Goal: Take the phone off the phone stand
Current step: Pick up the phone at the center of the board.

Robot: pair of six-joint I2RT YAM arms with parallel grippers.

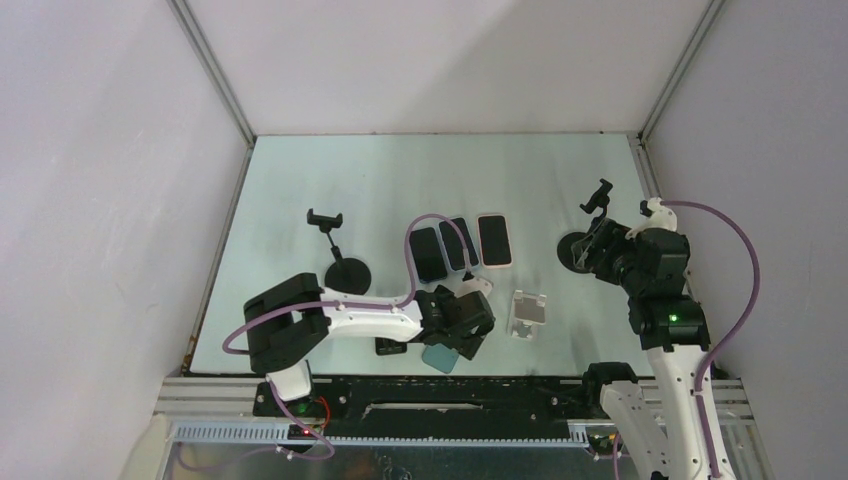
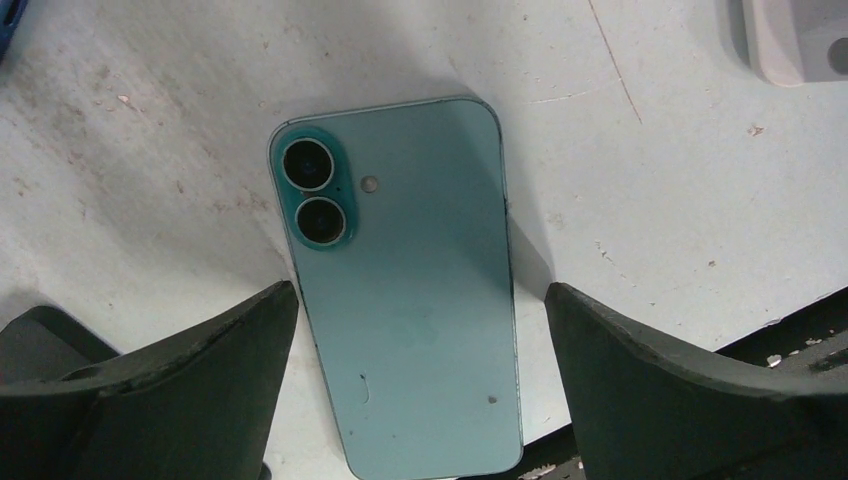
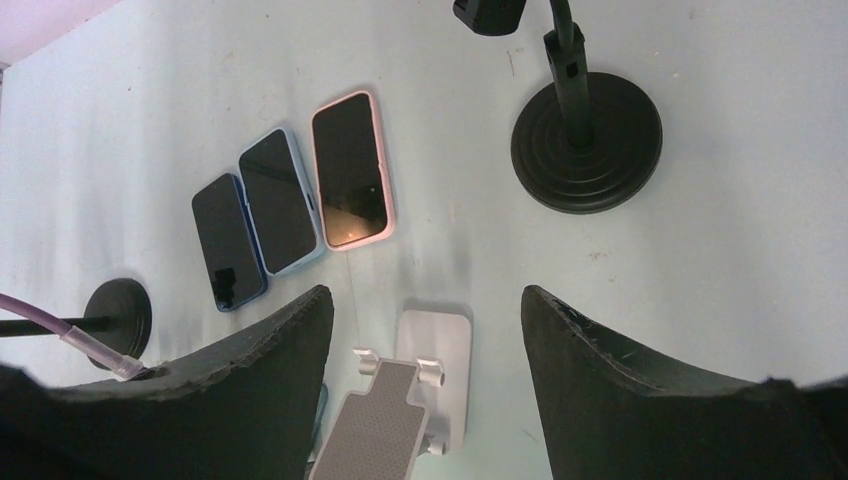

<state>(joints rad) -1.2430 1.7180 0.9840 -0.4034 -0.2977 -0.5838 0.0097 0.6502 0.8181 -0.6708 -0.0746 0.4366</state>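
A teal phone (image 2: 410, 290) lies back up, flat on the table near its front edge; it also shows in the top view (image 1: 438, 360). My left gripper (image 2: 420, 330) is open just above it, with one finger (image 2: 200, 370) on each side and a gap to the phone's edges. A white folding phone stand (image 1: 528, 312) stands empty to its right, and also shows in the right wrist view (image 3: 400, 410). My right gripper (image 3: 427, 300) is open and empty, high over the table at the right (image 1: 585, 252).
Three phones (image 3: 295, 205) lie screen up side by side mid-table. A black clamp stand with a round base (image 1: 345, 272) stands left of them, another (image 3: 587, 140) at the right under my right arm. A small black object (image 1: 390, 346) sits by my left gripper.
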